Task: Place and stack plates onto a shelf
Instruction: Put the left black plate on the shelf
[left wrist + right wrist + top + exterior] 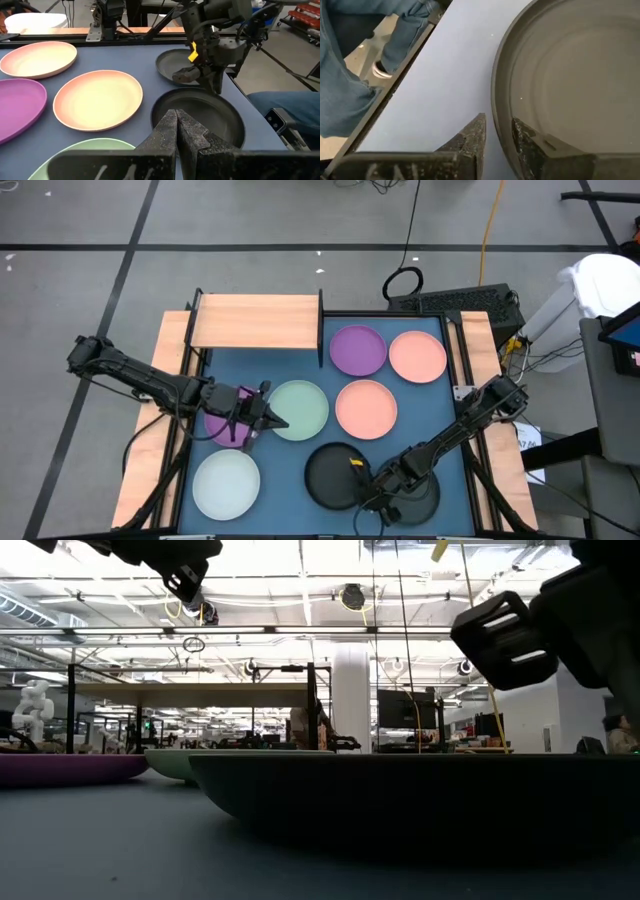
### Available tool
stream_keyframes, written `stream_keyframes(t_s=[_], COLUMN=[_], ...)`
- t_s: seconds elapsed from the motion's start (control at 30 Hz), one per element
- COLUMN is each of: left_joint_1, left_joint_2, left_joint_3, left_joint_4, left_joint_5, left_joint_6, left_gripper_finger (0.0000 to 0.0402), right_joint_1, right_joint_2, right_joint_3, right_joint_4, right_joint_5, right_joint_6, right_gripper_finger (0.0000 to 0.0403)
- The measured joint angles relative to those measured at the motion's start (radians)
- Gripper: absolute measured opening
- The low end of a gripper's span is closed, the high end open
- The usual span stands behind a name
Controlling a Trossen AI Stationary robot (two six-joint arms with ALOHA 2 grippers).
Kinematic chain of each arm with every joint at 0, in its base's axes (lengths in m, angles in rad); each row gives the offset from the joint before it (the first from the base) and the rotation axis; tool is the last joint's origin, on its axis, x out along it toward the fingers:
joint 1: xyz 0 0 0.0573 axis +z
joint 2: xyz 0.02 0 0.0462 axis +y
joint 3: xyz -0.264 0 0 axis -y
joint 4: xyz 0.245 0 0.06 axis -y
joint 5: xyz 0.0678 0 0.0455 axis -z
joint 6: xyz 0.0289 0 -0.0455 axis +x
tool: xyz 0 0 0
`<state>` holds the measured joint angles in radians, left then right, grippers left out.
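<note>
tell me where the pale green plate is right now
In the high view the pale green plate lies mid-table, left of the nearer pink plate, with the left gripper at its left edge.

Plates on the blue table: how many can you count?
8: purple and pink at the back, green and pink mid-table, purple under the left arm, whitish front-left, two black front-right.

The small light-wood shelf with a thin black frame (pixel 255 321) lay bare on top, open from above. Round matte plates, purple (pixel 358 349), pink (pixel 366 407) and pale green (pixel 300 409), crowded the blue-grey tabletop (pixel 270 365), leaving narrow strips between. The left arm (pixel 140 378) stretched across the table's left side.
</note>
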<state>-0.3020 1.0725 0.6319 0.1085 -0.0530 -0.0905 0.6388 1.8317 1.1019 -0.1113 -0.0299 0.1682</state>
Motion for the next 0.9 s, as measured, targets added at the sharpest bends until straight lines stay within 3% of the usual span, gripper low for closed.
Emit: stream_keyframes(t_s=[0.57,0.9], left_joint_1=[-0.009,-0.009], left_joint_2=[0.000,0.000], left_joint_3=[0.000,0.000], left_joint_4=[0.000,0.000], left_joint_5=[0.000,0.000], left_joint_6=[0.007,0.007], left_gripper_finger=[0.0001,0.0001], right_joint_1=[-0.017,-0.017], right_joint_2=[0.000,0.000], right_joint_3=[-0.001,-0.001], right_joint_4=[0.003,0.018], right_joint_5=[-0.001,0.002], right_joint_6=[-0.030,-0.031], right_gripper_finger=[0.0046,0.0093])
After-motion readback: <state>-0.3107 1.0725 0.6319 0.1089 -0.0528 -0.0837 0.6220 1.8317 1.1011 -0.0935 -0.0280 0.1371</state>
